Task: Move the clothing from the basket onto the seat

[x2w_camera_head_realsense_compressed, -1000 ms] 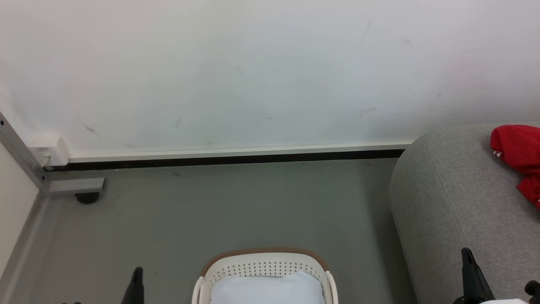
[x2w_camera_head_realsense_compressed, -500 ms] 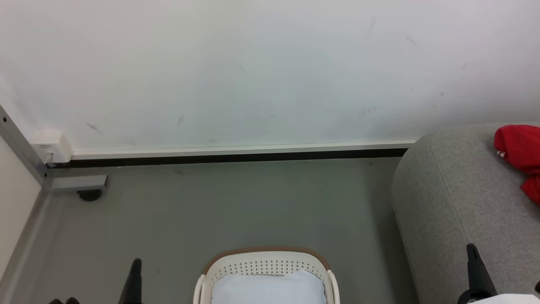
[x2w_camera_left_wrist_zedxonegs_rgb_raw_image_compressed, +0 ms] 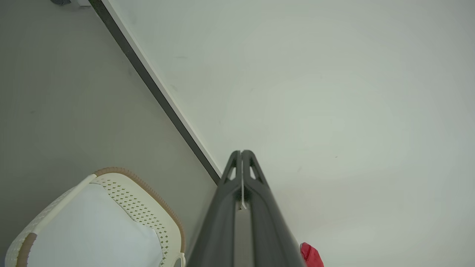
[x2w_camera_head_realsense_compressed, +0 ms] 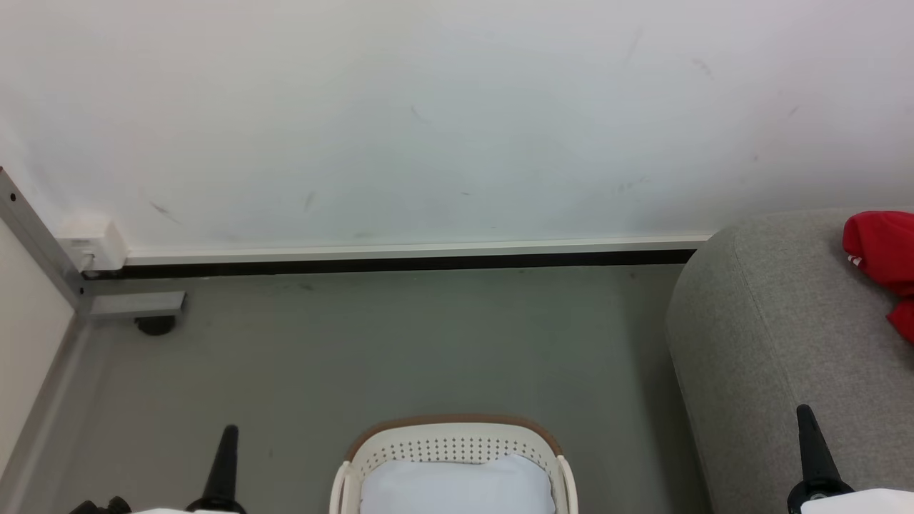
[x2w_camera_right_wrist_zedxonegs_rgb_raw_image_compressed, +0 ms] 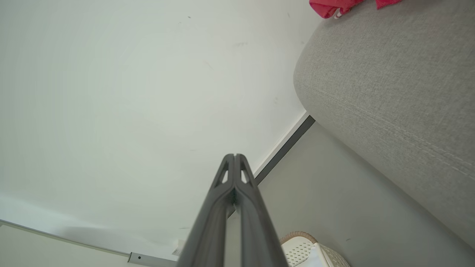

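Clothing [x2w_camera_head_realsense_compressed: 882, 250] of soft bright red fabric with a fleck of white trim is seen lying on the large light grey fabric-upholstered seat [x2w_camera_head_realsense_compressed: 771, 335] with rounded edges, at the far right of the head view, where it is partly cut off by the picture's edge. Which garment it is cannot be told.

At the far left, a grey metal rail [x2w_camera_head_realsense_compressed: 36, 243] and a small white box [x2w_camera_head_realsense_compressed: 89, 246] are found at the foot of the white wall [x2w_camera_head_realsense_compressed: 457, 107], where a dark skirting strip [x2w_camera_head_realsense_compressed: 400, 264] meets the grey floor [x2w_camera_head_realsense_compressed: 393, 343].

The left gripper [x2w_camera_head_realsense_compressed: 229, 430] is seen at the lower left, over the floor and left of the basket, with its long dark fingers pointed up. In the left wrist view its jaws are pressed together with nothing between them.

At the bottom centre, the cream-white plastic basket [x2w_camera_head_realsense_compressed: 450, 422], with rows of small round holes and a brown band along its rim, is set on the floor, well apart from the wall. A plain pale bluish-white piece of clothing is laid inside it.

Right of the basket, the seat is placed with its rounded end near the skirting strip. The right gripper [x2w_camera_head_realsense_compressed: 805, 412] is seen at the lower right against the seat's fabric, well apart from the clothing. In the right wrist view its jaws are closed tip to tip and nothing is held.
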